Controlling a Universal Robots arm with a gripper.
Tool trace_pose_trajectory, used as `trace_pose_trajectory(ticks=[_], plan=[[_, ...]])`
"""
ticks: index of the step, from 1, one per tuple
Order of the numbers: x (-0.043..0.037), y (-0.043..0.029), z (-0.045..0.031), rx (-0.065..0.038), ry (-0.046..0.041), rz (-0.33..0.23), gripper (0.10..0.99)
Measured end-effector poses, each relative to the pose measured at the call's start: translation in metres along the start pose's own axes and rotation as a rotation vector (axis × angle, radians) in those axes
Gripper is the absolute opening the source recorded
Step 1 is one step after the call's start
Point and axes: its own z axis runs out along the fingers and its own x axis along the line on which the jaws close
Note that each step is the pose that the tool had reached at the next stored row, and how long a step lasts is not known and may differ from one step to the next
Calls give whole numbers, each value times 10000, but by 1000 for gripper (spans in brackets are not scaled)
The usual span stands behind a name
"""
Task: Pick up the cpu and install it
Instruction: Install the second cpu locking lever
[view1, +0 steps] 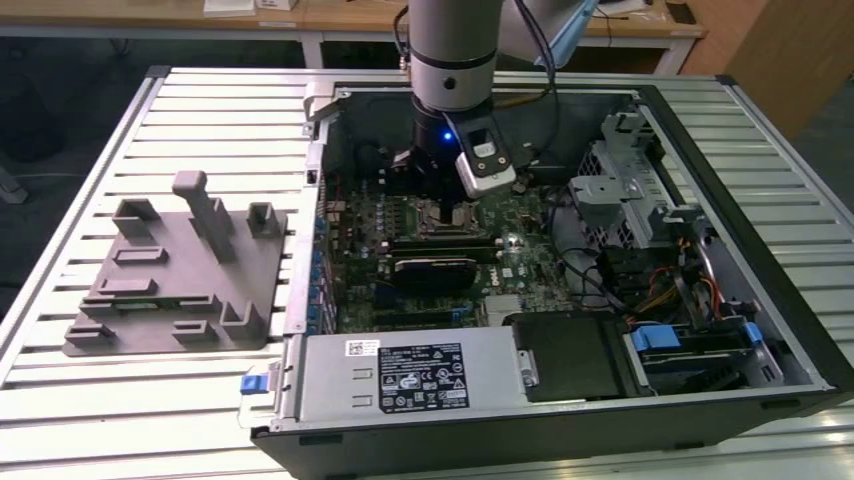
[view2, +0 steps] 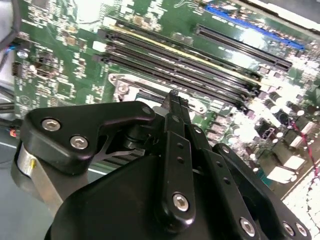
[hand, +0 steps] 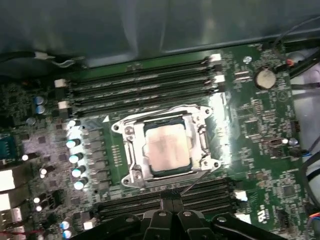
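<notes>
In the exterior view, the arm (view1: 451, 50) reaches down into an open PC case (view1: 747, 330) lying on a slatted counter (view1: 200, 110). Its claw (view1: 434, 195) hangs low over the motherboard (view1: 521, 255), right above the socket (view1: 430, 222). A grey holder (view1: 180, 270) stands on the counter toward the exterior view's left, well apart from the claw. The power supply (view1: 400, 372) sits along the near edge of the case, with a drive cage (view1: 627, 190) toward the exterior view's right.

The first wrist view looks straight onto the board and shows what the exterior view cannot: the cpu (hand: 166, 146) lies flat in the socket (hand: 131, 150), its silver top square inside the metal frame. Memory slots (hand: 140, 82) run along one side of the socket and more slots (hand: 210, 192) along the other. A row of capacitors (hand: 75, 160) stands beside it, and a coin cell (hand: 265, 77) sits near a board corner. The claw (hand: 171, 202) enters at the frame edge, its 2 fingertips (hand: 165, 202) pressed close together with nothing between them, just beside the socket frame and clear of the cpu.

The second wrist view looks along the black linkage, with the claw (view2: 175, 100) ending in tips that meet in a narrow point above the socket rim (view2: 122, 87). Long black slots (view2: 200, 65) and a blue slot (view2: 250, 22) cross the motherboard (view2: 60, 45) behind it.
</notes>
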Motion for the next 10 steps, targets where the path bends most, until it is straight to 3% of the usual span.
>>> trace_pose_trajectory(ticks=[7, 10], plan=[[43, -79, 50, -60, 11, -37, 106], [42, -124, 69, -171, 31, -29, 106]])
